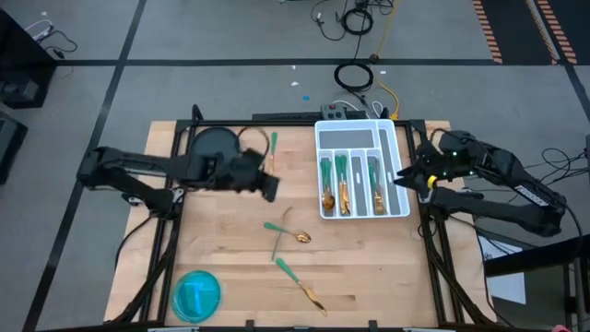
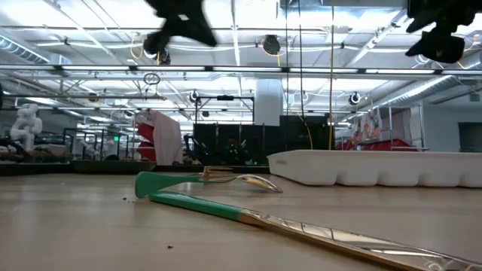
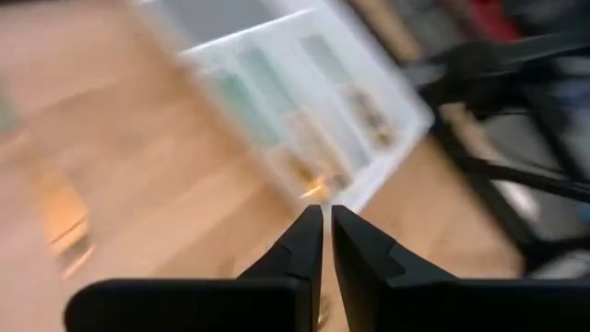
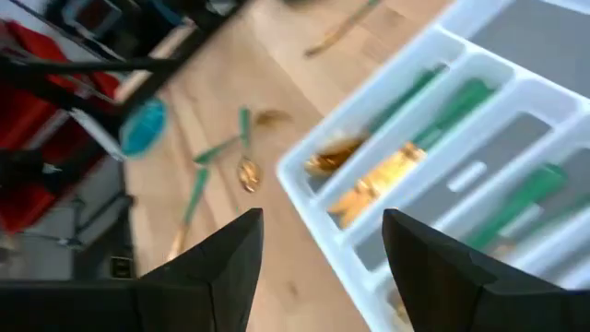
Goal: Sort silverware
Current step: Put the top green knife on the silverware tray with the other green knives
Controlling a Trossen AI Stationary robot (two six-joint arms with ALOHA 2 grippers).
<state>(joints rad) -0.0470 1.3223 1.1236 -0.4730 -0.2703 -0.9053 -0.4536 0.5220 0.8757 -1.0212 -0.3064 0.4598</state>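
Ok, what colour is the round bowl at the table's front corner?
Bright blue; the bowl shows best in the high view.

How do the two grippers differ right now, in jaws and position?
The left gripper has its jaws shut with nothing between them; the right gripper has its jaws partly open. The left gripper hangs over bare wood of the table, left of the white tray; the right gripper sits at the tray's right edge, looking down on its compartments. Both are raised off the table and hold nothing.
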